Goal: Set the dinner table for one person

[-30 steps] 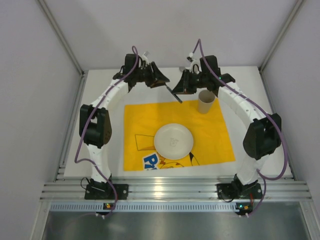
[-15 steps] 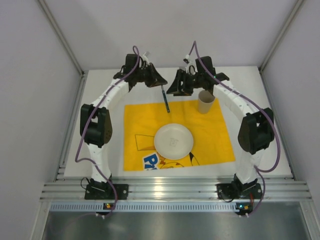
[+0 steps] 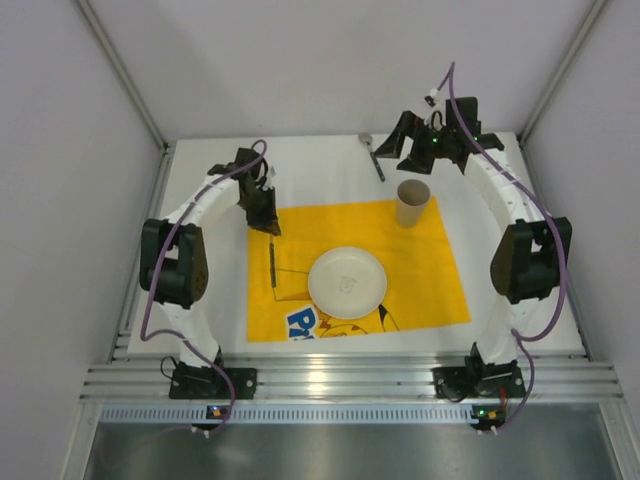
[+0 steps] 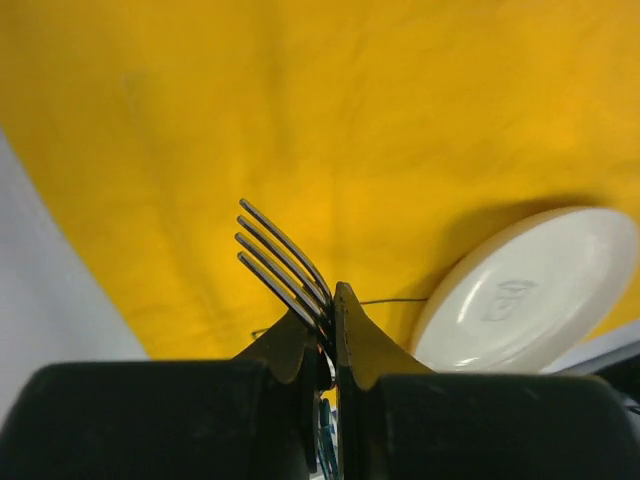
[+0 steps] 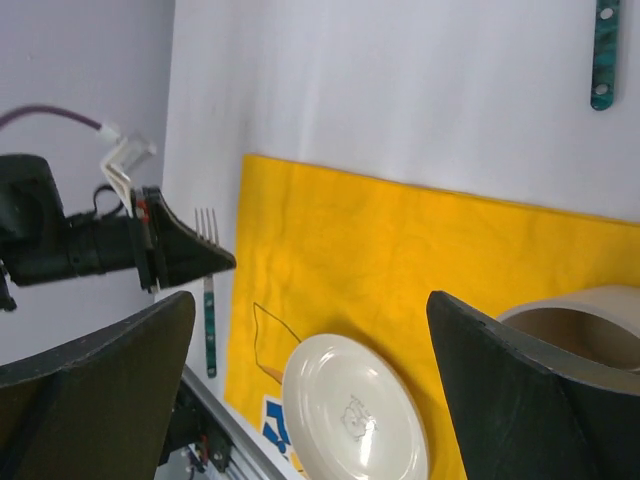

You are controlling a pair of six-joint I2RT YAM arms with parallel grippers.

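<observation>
My left gripper (image 3: 267,224) (image 4: 332,300) is shut on the neck of a fork (image 3: 272,268) (image 4: 283,262). Its tines poke out past the fingertips, and its teal handle (image 5: 210,330) hangs along the left edge of the yellow cloth (image 3: 430,270). Whether the fork touches the cloth I cannot tell. A white plate (image 3: 347,282) (image 5: 355,415) sits at the cloth's middle, and a paper cup (image 3: 412,203) (image 5: 580,320) stands at its far right. My right gripper (image 3: 394,152) (image 5: 310,300) hangs open and empty over the back of the dinner table (image 3: 320,170).
A second utensil with a teal handle (image 3: 376,160) (image 5: 603,55) lies on the white tabletop behind the cloth, just left of the right gripper. Grey walls close in the left, right and back. An aluminium rail (image 3: 340,380) runs along the near edge.
My left arm has carried the fork from the back centre to the cloth's left edge. My right gripper has opened and drawn back to the right, uncovering the second utensil.
</observation>
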